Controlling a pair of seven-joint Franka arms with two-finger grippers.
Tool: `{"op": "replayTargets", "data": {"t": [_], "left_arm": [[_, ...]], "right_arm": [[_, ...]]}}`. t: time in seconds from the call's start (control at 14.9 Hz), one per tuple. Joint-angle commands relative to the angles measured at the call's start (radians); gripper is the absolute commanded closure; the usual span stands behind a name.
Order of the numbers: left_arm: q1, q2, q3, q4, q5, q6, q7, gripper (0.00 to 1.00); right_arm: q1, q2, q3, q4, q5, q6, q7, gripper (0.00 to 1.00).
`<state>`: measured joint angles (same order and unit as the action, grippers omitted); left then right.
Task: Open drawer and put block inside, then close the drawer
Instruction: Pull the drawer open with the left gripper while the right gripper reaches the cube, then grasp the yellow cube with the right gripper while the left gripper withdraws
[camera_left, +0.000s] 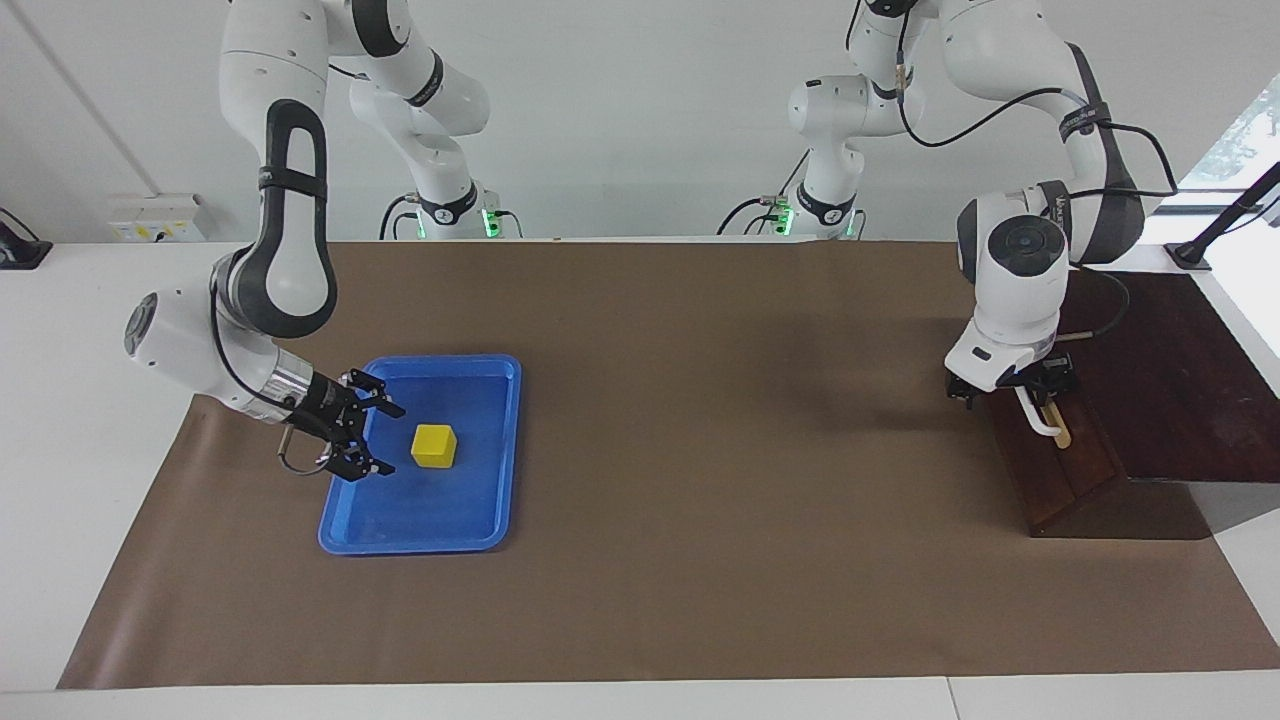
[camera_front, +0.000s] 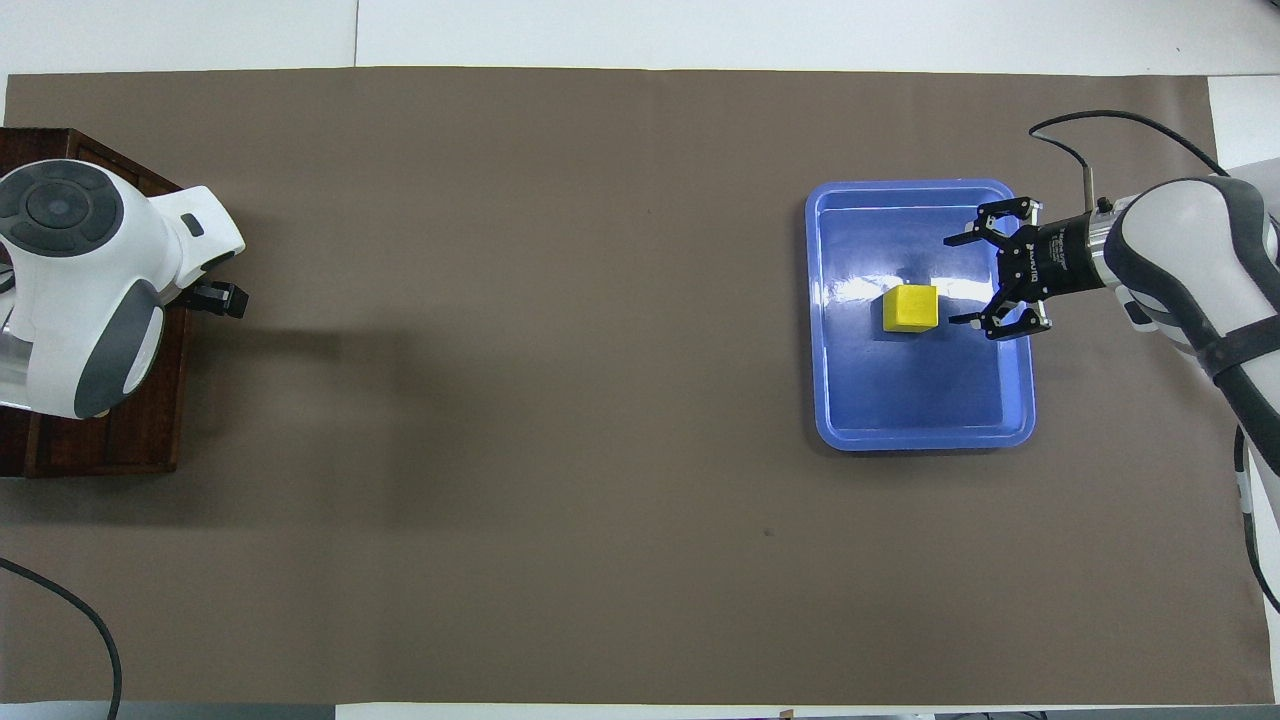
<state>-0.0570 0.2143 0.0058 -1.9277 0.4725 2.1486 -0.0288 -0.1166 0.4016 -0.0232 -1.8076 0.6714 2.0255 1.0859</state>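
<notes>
The yellow block lies in the blue tray toward the right arm's end of the table; it also shows in the overhead view. My right gripper is open, low over the tray's edge beside the block and pointing at it without touching it; it also shows in the overhead view. The drawer sits pushed into its dark wooden box at the left arm's end. My left gripper is down at the drawer's white handle. In the overhead view the left arm's wrist hides the handle.
A brown mat covers the table between tray and box. The tray has a low rim around it. The box's dark top stands higher than the mat. A black cable lies near the robots' edge.
</notes>
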Motion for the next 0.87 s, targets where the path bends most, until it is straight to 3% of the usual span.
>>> {"op": "replayTargets", "data": {"t": [0.0,0.54,0.81], "left_arm": [[0.000,0.003,-0.007,-0.002,0.011,0.033,-0.031,0.00],[-0.115,0.016,-0.007,0.012,-0.100,0.007,-0.244,0.00],[-0.185,0.020,-0.007,0.064,-0.198,-0.052,-0.301,0.00]], "right_arm": [[0.015,0.013,0.002,-0.013,0.042,0.053,-0.004,0.00],[0.044,0.013,0.002,-0.061,0.057,0.117,-0.007,0.00],[0.054,0.006,0.002,-0.079,0.076,0.134,-0.009,0.00]]}}
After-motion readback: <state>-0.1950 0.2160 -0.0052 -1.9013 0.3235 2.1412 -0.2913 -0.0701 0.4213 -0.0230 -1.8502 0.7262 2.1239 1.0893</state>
